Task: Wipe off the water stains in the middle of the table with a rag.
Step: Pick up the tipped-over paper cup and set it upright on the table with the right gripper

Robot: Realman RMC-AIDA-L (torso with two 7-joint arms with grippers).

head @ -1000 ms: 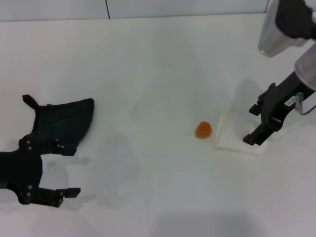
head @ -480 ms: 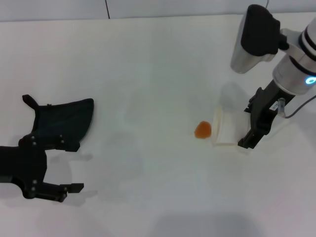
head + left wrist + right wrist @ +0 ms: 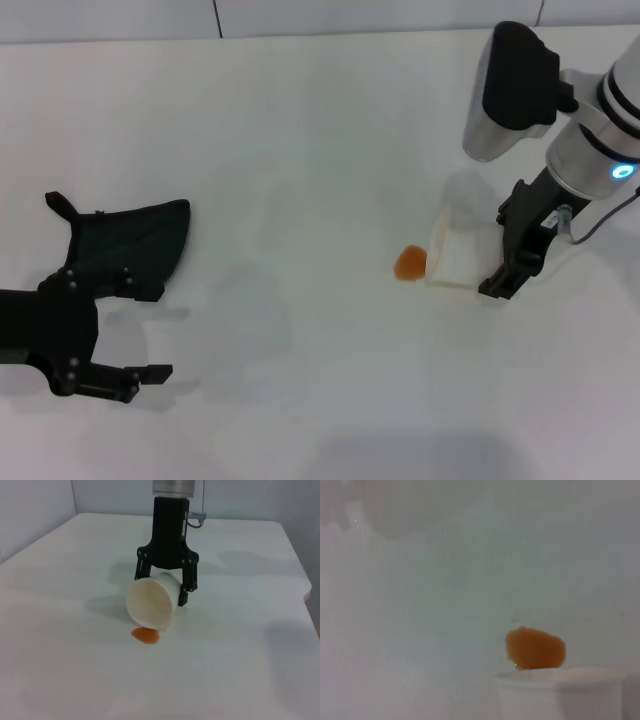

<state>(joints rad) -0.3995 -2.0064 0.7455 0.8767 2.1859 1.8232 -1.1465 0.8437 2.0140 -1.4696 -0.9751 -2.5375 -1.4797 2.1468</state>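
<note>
The water stain (image 3: 410, 263) is a small orange-brown blot on the white table (image 3: 320, 120). My right gripper (image 3: 503, 250) is starting to close around a white paper cup (image 3: 455, 255) tipped on its side, its rim just beside the blot. The left wrist view shows the cup's open mouth (image 3: 150, 602), the blot (image 3: 145, 635) under its rim and the right gripper (image 3: 164, 586) around it. The right wrist view shows the blot (image 3: 535, 648) beyond the cup rim (image 3: 560, 677). The dark rag (image 3: 125, 245) lies flat at the left. My left gripper (image 3: 140, 333) is open and empty just in front of it.
The table's far edge meets a grey wall at the top of the head view. The right arm's silver forearm (image 3: 505, 90) hangs over the table's far right.
My right gripper has nudged the tipped cup slightly leftward until its rim reaches the blot. My left gripper has drifted slightly right; the rag has not moved.
</note>
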